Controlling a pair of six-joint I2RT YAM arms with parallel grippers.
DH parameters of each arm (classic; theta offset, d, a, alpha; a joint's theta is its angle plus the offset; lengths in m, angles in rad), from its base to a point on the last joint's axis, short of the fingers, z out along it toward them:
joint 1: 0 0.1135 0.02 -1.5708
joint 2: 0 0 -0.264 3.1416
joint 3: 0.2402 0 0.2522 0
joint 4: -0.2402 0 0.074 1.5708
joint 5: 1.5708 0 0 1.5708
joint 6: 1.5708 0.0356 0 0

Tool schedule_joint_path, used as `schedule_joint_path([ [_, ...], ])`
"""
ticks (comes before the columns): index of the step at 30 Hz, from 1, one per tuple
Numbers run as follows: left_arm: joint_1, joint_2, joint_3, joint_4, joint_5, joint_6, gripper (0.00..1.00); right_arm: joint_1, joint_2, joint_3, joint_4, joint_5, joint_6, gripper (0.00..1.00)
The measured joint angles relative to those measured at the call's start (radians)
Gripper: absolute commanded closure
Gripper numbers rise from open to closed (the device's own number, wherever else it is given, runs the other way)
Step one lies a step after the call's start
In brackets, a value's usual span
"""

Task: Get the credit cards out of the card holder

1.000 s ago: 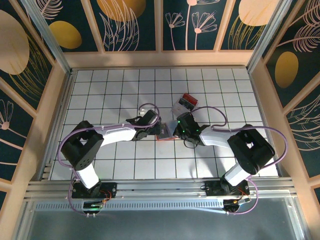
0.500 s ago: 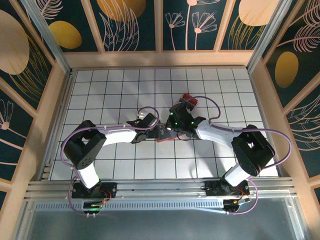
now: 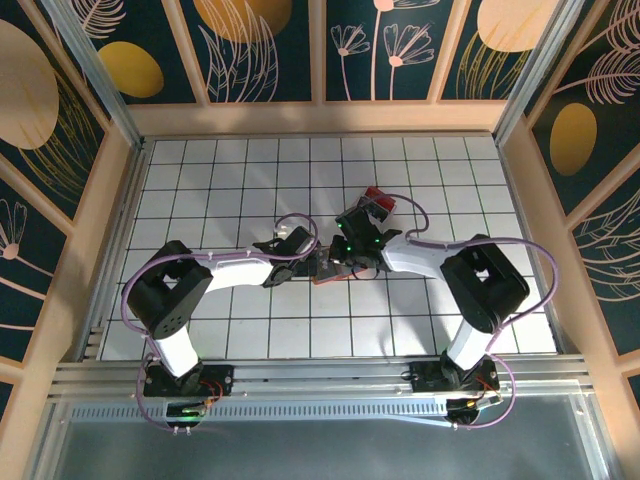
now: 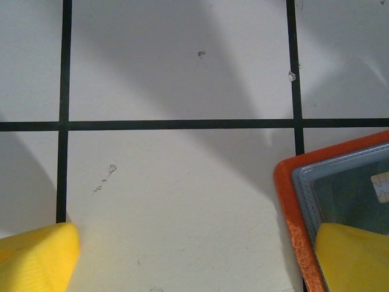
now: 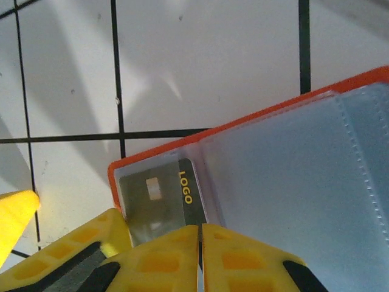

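Note:
The card holder (image 5: 285,158) lies open on the white tiles, orange-rimmed and blue-grey inside, and in the top view it shows as an orange sliver (image 3: 323,280) between the two arms. A dark credit card (image 5: 159,201) marked LOGO sits in its clear corner pocket. My right gripper (image 5: 200,258) is shut apart from a thin slit. Its yellow fingertips stand over the card's near end, with nothing gripped between them. My left gripper (image 4: 194,258) is wide open. Its right finger (image 4: 352,255) rests on the holder's inner corner (image 4: 340,194), and its left finger (image 4: 33,258) is on bare tile.
A clear box with red and black contents (image 3: 374,203) stands just behind the right wrist. Both arms (image 3: 230,268) meet at the table's middle, grippers almost touching. Wooden walls (image 3: 320,118) fence the tiled floor on three sides, and open tiles lie to the left and front.
My right gripper has swung left, from beside the holder to over its card pocket. The arm's elbow has drawn in. The left arm has held still, open.

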Motion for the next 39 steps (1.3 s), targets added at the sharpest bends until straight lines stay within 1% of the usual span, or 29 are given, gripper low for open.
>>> schedule_joint_path([
  [7, 0.000, 0.000, 0.000, 0.000, -0.002, 0.000, 0.01, -0.021, 0.029, 0.000, 0.005, -0.067, -0.036, 0.85],
  [10, 0.000, 0.000, 0.000, 0.000, -0.004, 0.000, 0.01, -0.031, 0.031, -0.002, 0.007, -0.075, -0.047, 0.82],
  [16, 0.000, 0.000, 0.000, -0.001, -0.011, 0.000, 0.01, -0.035, 0.031, -0.013, 0.020, -0.079, -0.058, 0.79],
  [29, 0.000, -0.048, -0.011, -0.062, -0.030, -0.002, 0.01, -0.040, 0.031, -0.040, 0.059, -0.121, -0.057, 0.81],
  [39, 0.000, -0.011, -0.010, -0.053, -0.031, -0.008, 0.01, -0.045, 0.031, -0.061, 0.101, -0.177, -0.052, 0.82],
])
